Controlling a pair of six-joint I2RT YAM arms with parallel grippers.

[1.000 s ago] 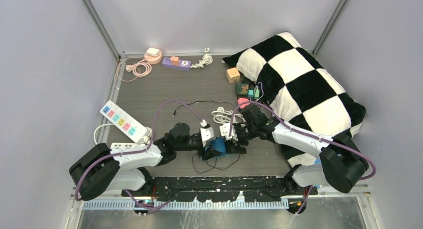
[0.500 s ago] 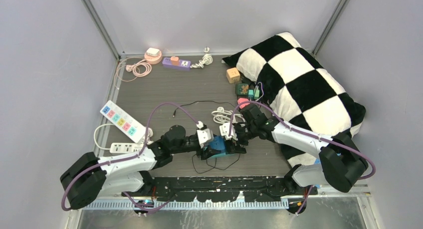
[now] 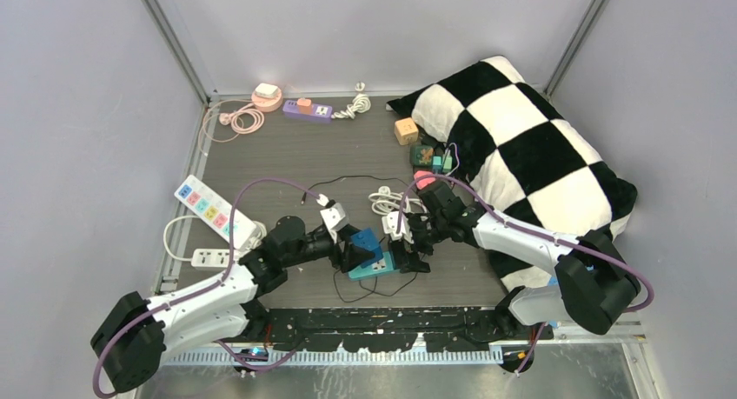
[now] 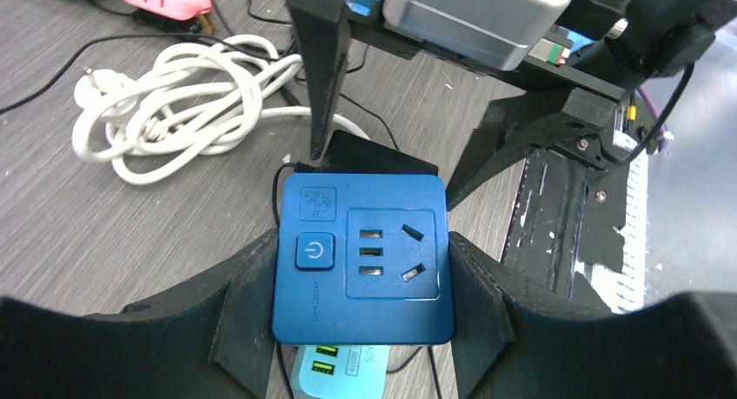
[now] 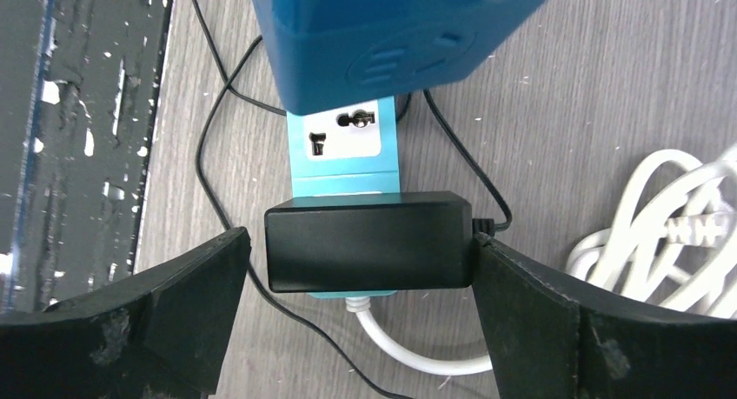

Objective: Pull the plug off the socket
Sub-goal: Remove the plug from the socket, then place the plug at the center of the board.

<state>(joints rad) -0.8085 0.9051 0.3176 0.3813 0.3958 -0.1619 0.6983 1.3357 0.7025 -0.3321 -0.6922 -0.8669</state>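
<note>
Gripping the blue cube plug [image 4: 362, 258] on both flanks, your left end effector [image 3: 355, 249] holds it raised above the teal socket strip [image 5: 346, 160] on the tabletop [image 5: 565, 86]. Beyond, your right end effector [image 5: 365, 269] stands open, fingers straddling the black adapter [image 5: 369, 241] seated on that strip. A coiled white cable [image 4: 174, 103] lies farther back.

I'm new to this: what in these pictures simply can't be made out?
1. Underside of the blue socket cube: the left wrist view shows only its top face, and the right wrist view cuts it at the top edge, so no prongs show.
2. Light-blue power strip: the cube covers most of it in the left wrist view, and the black adapter covers one end in the right wrist view.
3. Top view: the cube's markings, too small to read.
</note>
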